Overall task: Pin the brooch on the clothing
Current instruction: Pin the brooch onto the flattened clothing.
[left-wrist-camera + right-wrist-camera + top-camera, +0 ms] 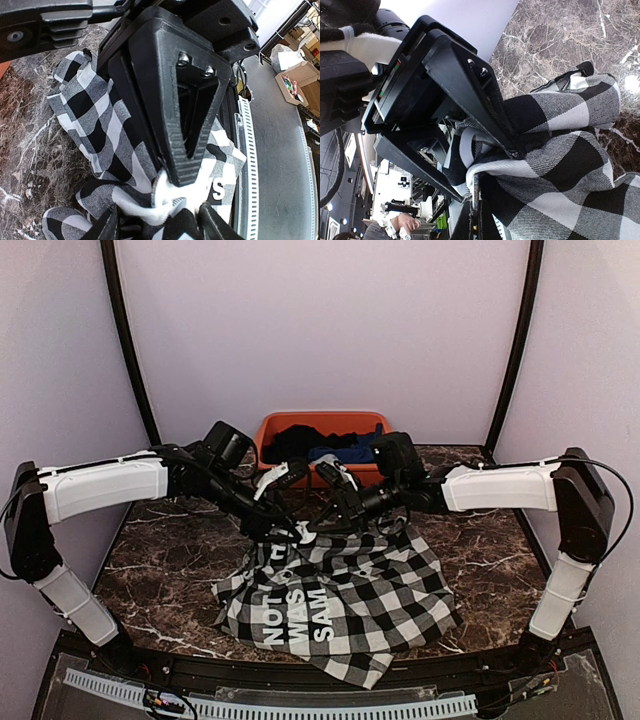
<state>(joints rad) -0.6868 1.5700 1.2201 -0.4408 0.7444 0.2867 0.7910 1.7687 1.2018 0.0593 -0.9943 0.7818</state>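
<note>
The black-and-white check shirt with white block letters lies on the marble table, and its far edge is pulled up between my two grippers. My left gripper pinches a bunched white fold of the shirt between its fingers. My right gripper meets it from the right. In the right wrist view the right gripper is shut on a thin disc seen edge-on, the brooch, pressed against a shirt fold. In the left wrist view a pale round rim shows at the right finger's tip.
An orange bin stands at the back of the table and holds a plain black garment and a blue garment. Bare marble lies left and right of the shirt. A perforated rail runs along the near edge.
</note>
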